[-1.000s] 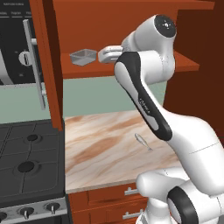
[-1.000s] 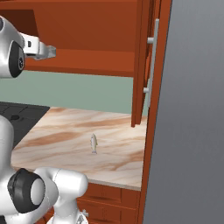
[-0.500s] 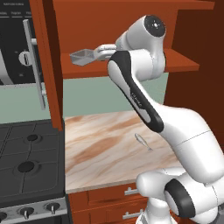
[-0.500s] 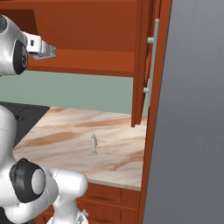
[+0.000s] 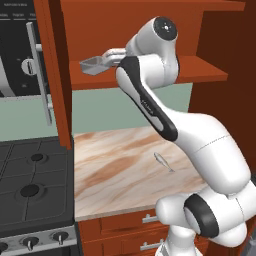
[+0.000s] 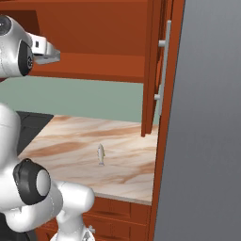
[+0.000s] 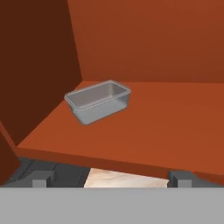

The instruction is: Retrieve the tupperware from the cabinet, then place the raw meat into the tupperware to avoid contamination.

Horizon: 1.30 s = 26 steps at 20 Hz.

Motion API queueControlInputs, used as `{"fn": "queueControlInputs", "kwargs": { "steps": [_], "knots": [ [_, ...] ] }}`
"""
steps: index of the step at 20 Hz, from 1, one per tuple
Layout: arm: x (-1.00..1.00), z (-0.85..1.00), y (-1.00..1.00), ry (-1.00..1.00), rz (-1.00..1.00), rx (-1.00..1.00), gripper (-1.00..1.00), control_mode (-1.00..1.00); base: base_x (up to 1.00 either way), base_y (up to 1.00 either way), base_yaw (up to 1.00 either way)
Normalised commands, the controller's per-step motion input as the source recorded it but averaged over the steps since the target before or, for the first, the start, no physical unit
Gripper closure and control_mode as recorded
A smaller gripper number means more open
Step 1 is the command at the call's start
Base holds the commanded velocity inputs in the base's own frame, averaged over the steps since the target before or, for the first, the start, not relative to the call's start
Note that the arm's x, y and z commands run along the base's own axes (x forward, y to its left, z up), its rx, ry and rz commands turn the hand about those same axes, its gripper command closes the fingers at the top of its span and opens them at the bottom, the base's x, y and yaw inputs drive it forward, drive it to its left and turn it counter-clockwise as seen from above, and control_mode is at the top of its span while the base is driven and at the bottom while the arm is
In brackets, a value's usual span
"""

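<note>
Marble counter [image 5: 115, 165], green wall [image 6: 89, 101], stove [image 5: 30, 190]

You cannot see the tupperware's [image 5: 93, 65] right end behind the arm; the cabinet's [image 6: 155, 66] top runs off frame above the tupperware.

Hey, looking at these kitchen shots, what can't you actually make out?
- Left base view: the open gripper overlaps the clear grey rectangular tupperware, so contact cannot be told.
- Right base view: the white arm hides most of the tupperware; the left edge cuts off the red-brown wooden cabinet.
- Hand view: the cabinet shelf hides most of the counter below.
- The small silvery fish-shaped raw meat is too small for detail.
</note>
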Motion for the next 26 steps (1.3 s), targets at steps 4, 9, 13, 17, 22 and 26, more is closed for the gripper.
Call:
{"fn": "queueControlInputs", "kwargs": {
  "steps": [4, 9, 13, 17, 22, 26],
  "knots": [
    [0.31, 0.00, 0.05, 0.00, -0.03, 0.00, -1.00, -1.00, 0.00, 0.00, 0.00],
    [0.29, -0.03, 0.10, 0.00, -0.03, 0.00, -1.00, -1.00, 0.00, 0.00, 0.00],
    [0.25, -0.05, 0.18, 0.00, -0.03, 0.00, -1.00, -1.00, 0.00, 0.00, 0.00],
    [0.20, -0.02, 0.18, 0.00, -0.03, 0.00, -1.00, -1.00, 0.00, 0.00, 0.00],
    [0.23, 0.00, 0.10, 0.00, -0.03, 0.00, -1.00, -1.00, 0.00, 0.00, 0.00],
    [0.27, -0.05, 0.03, 0.03, -0.04, 0.00, -1.00, -1.00, 0.00, 0.00, 0.00]
  ]
}}
